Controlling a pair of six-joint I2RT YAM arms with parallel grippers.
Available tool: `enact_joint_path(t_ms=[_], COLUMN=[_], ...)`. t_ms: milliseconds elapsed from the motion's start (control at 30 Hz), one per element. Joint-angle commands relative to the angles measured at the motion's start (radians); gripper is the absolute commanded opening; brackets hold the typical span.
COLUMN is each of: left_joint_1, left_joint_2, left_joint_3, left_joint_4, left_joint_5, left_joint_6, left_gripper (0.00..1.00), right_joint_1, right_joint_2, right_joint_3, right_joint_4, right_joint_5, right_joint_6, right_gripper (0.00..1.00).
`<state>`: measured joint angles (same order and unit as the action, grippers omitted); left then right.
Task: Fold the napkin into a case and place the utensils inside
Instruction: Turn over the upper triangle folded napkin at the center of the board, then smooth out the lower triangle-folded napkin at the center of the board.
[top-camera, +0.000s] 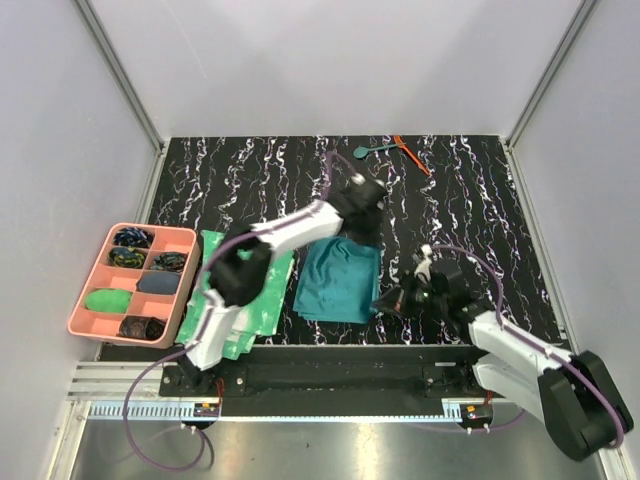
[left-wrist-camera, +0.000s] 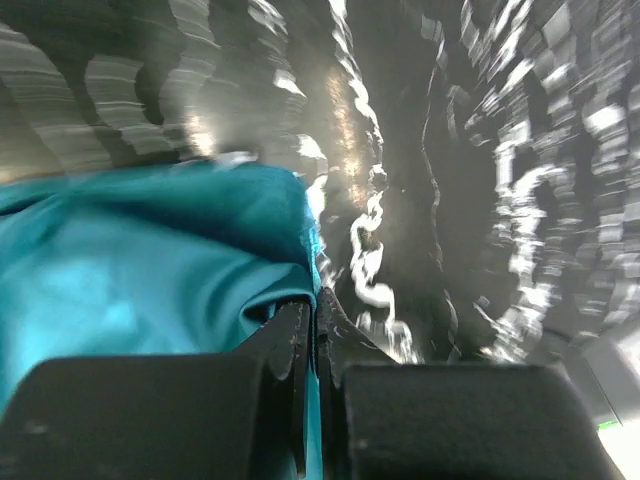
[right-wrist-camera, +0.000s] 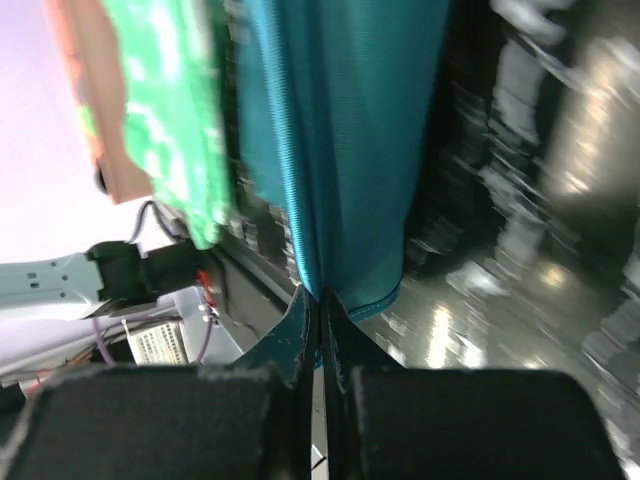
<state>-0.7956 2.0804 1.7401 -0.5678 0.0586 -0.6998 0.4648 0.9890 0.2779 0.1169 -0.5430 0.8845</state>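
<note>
Fold under way: from left, the left pincer (top-camera: 364, 232) is clamped shut on the far right corner of the napkin (top-camera: 338, 282), with dark teal cloth bunching just beside its fingertips. The right pincer (top-camera: 386, 300) is likewise closed tight, pinching the near right corner at the hem. The cloth looks light, limp and slightly slick, likely to sag and crease unless taken by its corners or edges, as here. The utensils (top-camera: 362, 152) lie well beyond the left pincer, untouched.
</note>
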Motion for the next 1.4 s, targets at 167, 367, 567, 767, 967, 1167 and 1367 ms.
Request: enact_joint_path(t_ms=[167,367,567,767,967,1167,1367], left_joint_1=[-0.077,-0.07,0.007,0.079,0.139,0.139,0.139], left_joint_2=[0.302,0.2,0.002,-0.293,-0.495,-0.614,-0.629], left_joint_3=[0.418,0.382,0.307,0.002,-0.252,-0.476,-0.599], left_joint_4=[0.241,0.23,0.137,0.134,0.144,0.233,0.333], left_joint_5=[-0.072,0.012,0.179,0.13,0.184,0.271,0.34], left_joint_6=[0.013,0.066,0.057,0.109,0.126,0.102,0.039], left_gripper=[0.16,0.62,0.99,0.99,0.97,0.93,0.91], right_joint_1=[-0.003,-0.005,-0.035,-0.228,-0.272,-0.273,-0.272], right_joint_2=[-0.154,-0.271,-0.104,0.245,0.468,0.493,0.539], right_joint_3=[-0.025,0.145,0.395,0.656,0.755,0.652,0.601], right_joint_4=[-0.475,-0.813,-0.884,-0.827,-0.844,-0.777,-0.758], right_joint_5=[0.06,0.331,0.523,0.515,0.466,0.379,0.39], right_joint_6=[0.041,0.09,-0.042,-0.343,-0.49,-0.496,-0.473], right_gripper=[0.2,0.67,0.91,0.93,0.78,0.69,0.7])
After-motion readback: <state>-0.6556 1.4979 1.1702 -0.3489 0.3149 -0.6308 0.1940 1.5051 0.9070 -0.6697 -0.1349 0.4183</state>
